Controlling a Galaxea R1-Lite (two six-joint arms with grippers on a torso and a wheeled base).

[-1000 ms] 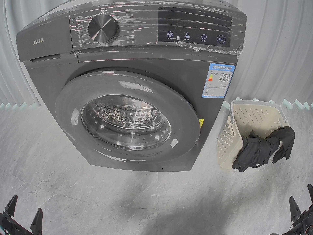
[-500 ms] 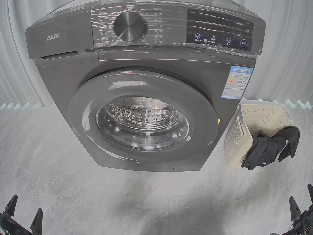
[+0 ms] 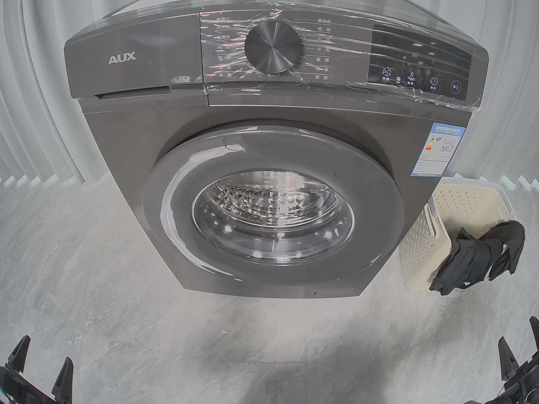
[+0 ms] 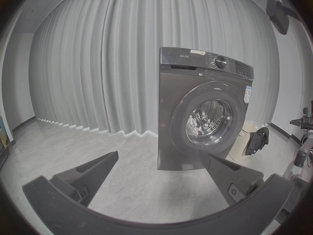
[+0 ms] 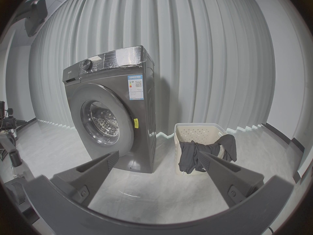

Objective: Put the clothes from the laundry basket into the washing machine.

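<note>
Pale pleated curtains (image 3: pixel 33 85) hang round the whole room, and the floor is grey marble-look tile (image 3: pixel 168 321). A dark grey front-loading washing machine (image 3: pixel 140 130) stands on it at twelve o'clock from the robot, its control panel wrapped in clear plastic film (image 3: pixel 337 35).

The machine's round, glass-windowed door (image 3: pixel 273 217) looks shut. Through the glass the steel drum appears bare, so I judge that nothing has been loaded yet and that the door must be opened before any clothes go in.

At about two o'clock from the robot, just beside the machine's right flank, sits a cream perforated plastic laundry basket (image 3: pixel 421 248). Dark grey-black clothes (image 3: pixel 471 259) are draped over its near rim, partly inside and partly trailing down the outside wall. They hang free there and look easy to pinch, though I cannot tell how many pieces there are. The part of the basket's inner wall that shows looks bare.

The black left gripper (image 3: pixel 44 360) sits low at seven o'clock in the head view and the black right gripper (image 3: pixel 519 343) at five o'clock. Both are well apart from the machine and the basket. Each has its fingers spread wide with nothing between them, which looks like a ready posture rather than a reach.
</note>
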